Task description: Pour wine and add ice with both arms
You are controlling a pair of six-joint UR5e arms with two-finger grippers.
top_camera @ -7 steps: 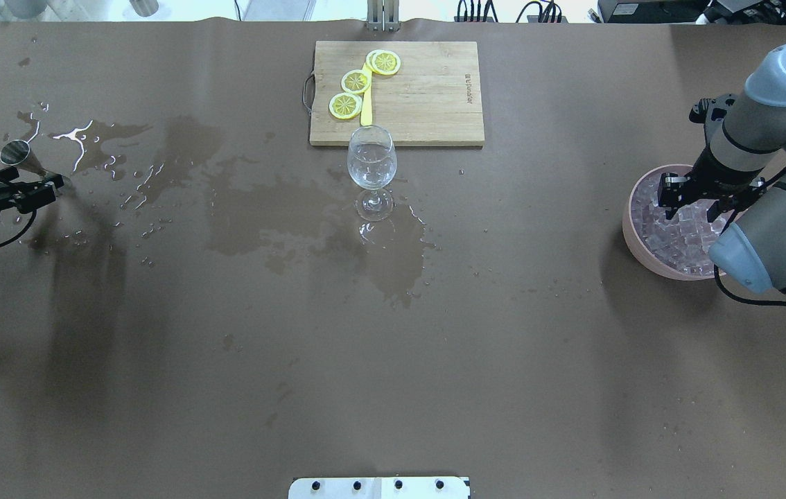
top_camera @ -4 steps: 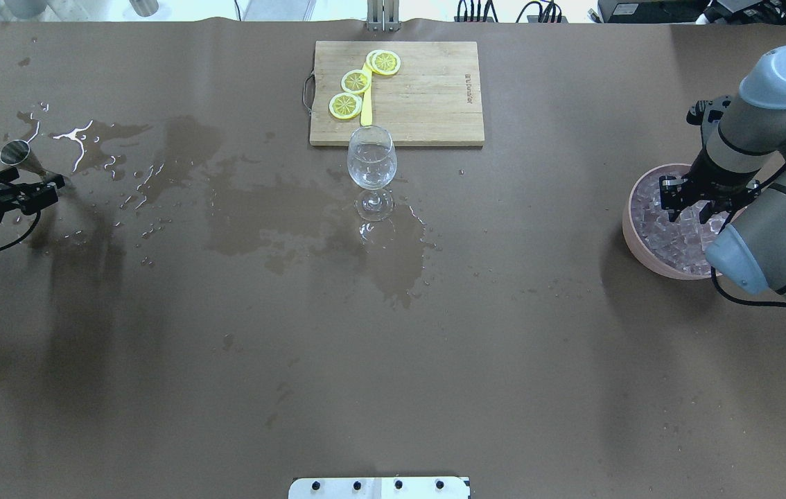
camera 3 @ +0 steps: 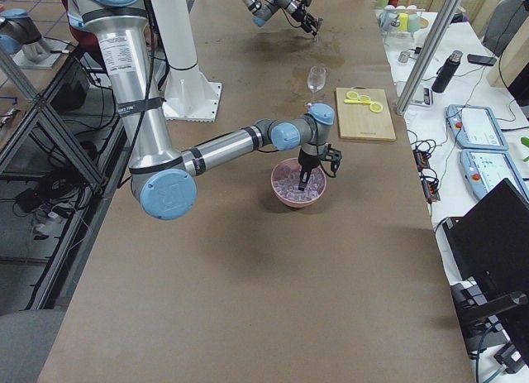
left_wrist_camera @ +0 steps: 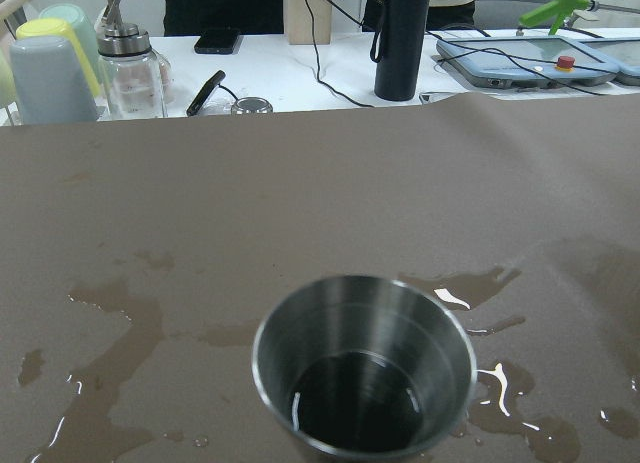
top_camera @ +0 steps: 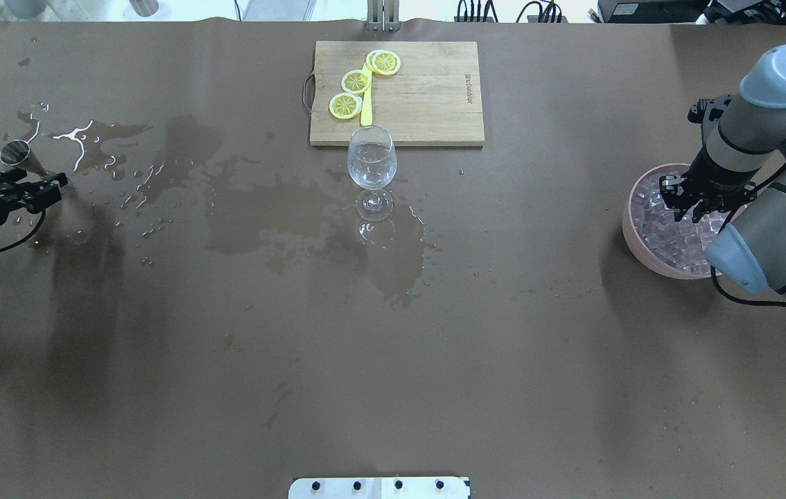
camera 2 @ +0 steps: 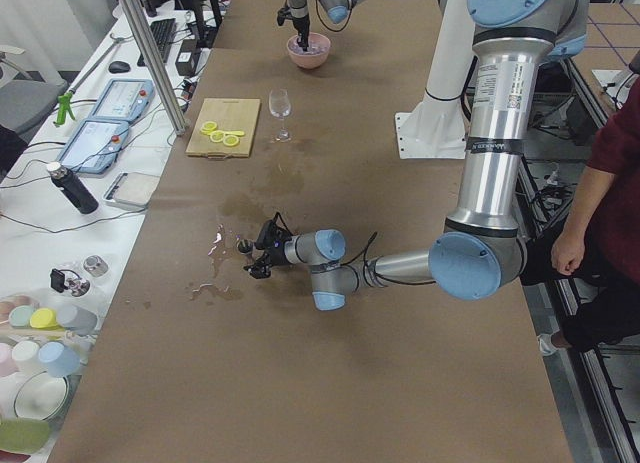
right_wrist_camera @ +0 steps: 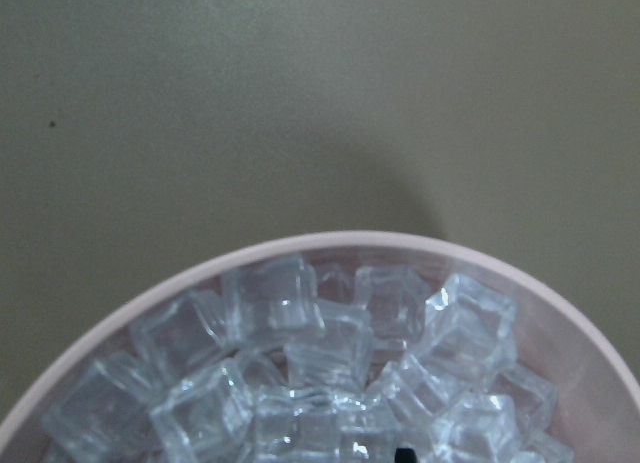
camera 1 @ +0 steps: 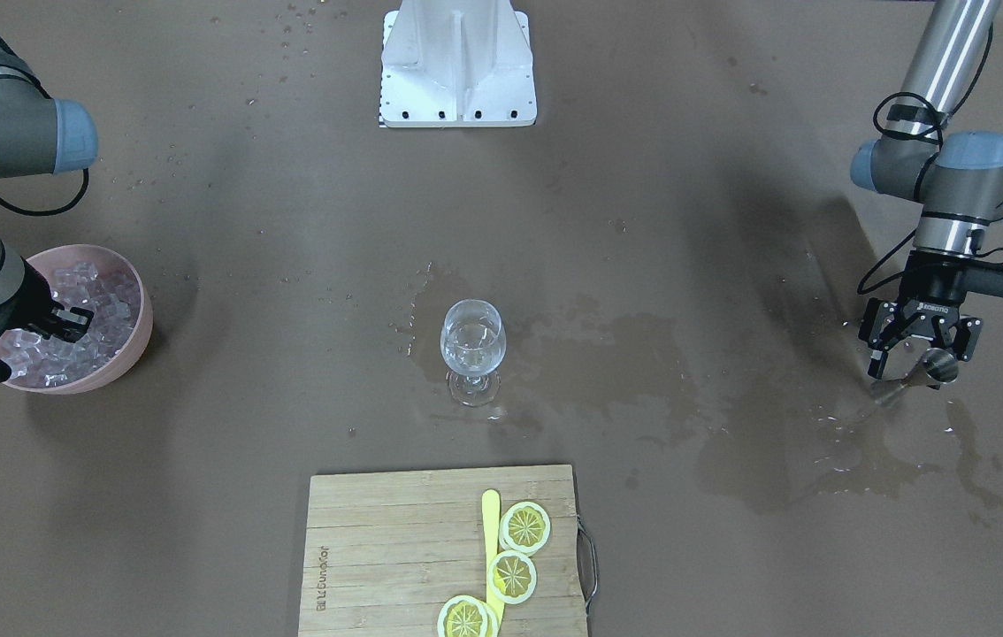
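A stemmed wine glass [top_camera: 371, 163] [camera 1: 472, 341] stands mid-table with a little clear wine in it. My left gripper [top_camera: 46, 186] [camera 1: 917, 367] is at the table's left end, open around a steel jigger [top_camera: 19, 154] [camera 1: 937, 364] that stands on the wet paper. The left wrist view shows a little liquid in the jigger's cup [left_wrist_camera: 360, 373]. My right gripper [top_camera: 701, 211] [camera 1: 19, 341] is nearly closed, most likely on ice, pointing down into a pink bowl [top_camera: 632, 235] [camera 1: 143, 332] [right_wrist_camera: 300, 245], its tips low among the ice cubes [top_camera: 670, 235] [camera 1: 103, 292] [right_wrist_camera: 270, 303].
A wooden cutting board [top_camera: 428, 97] with lemon slices [top_camera: 356, 81] and a yellow strip lies just beyond the glass. Dark wet stains [top_camera: 282, 215] and puddles spread from the jigger to the glass. The white robot base [camera 1: 457, 62] stands at the near edge. A person [camera 2: 600, 183] stands beside the table.
My right gripper has stayed almost in place in the bowl. My left gripper and the jigger have barely moved.
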